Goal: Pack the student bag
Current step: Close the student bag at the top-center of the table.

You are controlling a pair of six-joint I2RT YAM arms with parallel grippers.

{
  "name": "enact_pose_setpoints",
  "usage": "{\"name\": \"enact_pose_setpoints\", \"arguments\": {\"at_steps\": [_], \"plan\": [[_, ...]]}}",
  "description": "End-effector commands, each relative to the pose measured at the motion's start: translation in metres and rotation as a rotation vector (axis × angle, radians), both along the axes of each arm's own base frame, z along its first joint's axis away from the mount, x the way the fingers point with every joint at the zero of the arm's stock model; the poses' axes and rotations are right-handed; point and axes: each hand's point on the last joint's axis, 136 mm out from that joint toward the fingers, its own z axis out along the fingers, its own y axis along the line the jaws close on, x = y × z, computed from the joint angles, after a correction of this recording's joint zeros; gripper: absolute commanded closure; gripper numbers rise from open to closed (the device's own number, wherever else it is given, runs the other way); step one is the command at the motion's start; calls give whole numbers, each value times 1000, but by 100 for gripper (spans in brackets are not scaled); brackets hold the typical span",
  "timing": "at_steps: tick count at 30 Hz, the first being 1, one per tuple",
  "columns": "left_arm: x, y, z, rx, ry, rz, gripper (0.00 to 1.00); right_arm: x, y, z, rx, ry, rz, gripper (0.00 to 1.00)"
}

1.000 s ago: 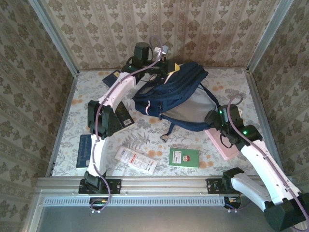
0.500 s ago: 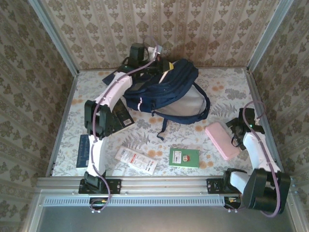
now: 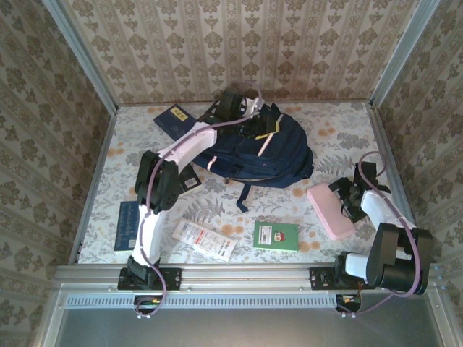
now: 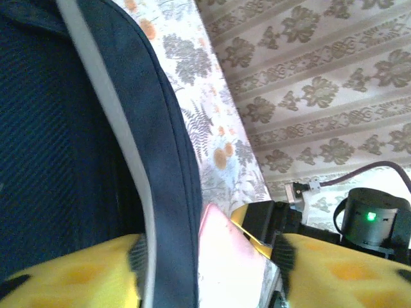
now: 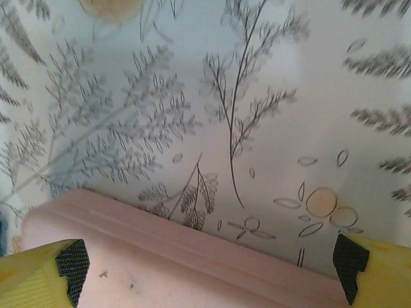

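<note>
The student bag (image 3: 268, 148) is seen lying flat at the far middle of the table (image 3: 340, 123), near the back wall, with its pale stripe trim turned up and a dark strap trailing toward the near side. The left gripper (image 3: 252, 112) is placed at the bag's far top edge. In the left wrist view the bag (image 4: 64, 128) takes up the left side, and its striped edge is seen running between the yellow fingers (image 4: 96, 282) of the left gripper (image 4: 209, 253). The jaws are parted; a gap is seen between the bag edge and the right-hand finger, so nothing is clamped. Contact of the other finger with the fabric cannot be told.

The right gripper (image 3: 346, 195) is held low at the right side of the table, just beside the far end of a pink case (image 3: 329, 211). In the right wrist view the jaws of the right gripper (image 5: 210, 264) are spread wide, with the pink case (image 5: 160, 256) seen below and between them. No grip is seen; touching cannot be told.

A green booklet (image 3: 275, 236) and a white packet (image 3: 204, 239) are laid near the front edge. A dark blue book (image 3: 171, 118) is placed at the far left, and another blue book (image 3: 126, 224) at the near left.
</note>
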Motion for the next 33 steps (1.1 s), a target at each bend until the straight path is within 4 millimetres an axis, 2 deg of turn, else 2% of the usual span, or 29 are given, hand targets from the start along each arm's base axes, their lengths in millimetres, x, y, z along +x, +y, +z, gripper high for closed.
{"name": "enact_pose_setpoints", "arguments": {"at_steps": [1, 5, 8, 11, 14, 16, 19, 24, 29, 33], "plan": [[-24, 8, 42, 12, -126, 31, 35, -7, 29, -1, 97, -25, 82, 0], [-38, 19, 27, 94, -123, 83, 31, -20, 48, 4, 114, -46, 119, 0], [-61, 16, 15, 109, -100, 69, 27, -30, 64, 7, 145, -88, 133, 0], [-94, 4, -14, 146, -50, 12, 26, -35, 79, 14, 161, -153, 184, 0], [-131, -24, -40, 102, 52, -99, 27, -31, 100, 21, 221, -255, 264, 1], [-149, -37, -60, 116, 98, -167, 28, -33, 103, 18, 226, -240, 297, 1], [-167, -43, -85, 162, 125, -224, 28, -33, 104, 12, 228, -200, 321, 0], [-183, -48, -106, 195, 152, -264, 28, -24, 119, 13, 309, -218, 355, 1], [-184, -58, -124, 219, 182, -269, 28, -31, 98, 19, 195, -251, 279, 0], [-180, -66, -138, 216, 224, -247, 27, -36, 88, 20, 181, -285, 202, 1]]}}
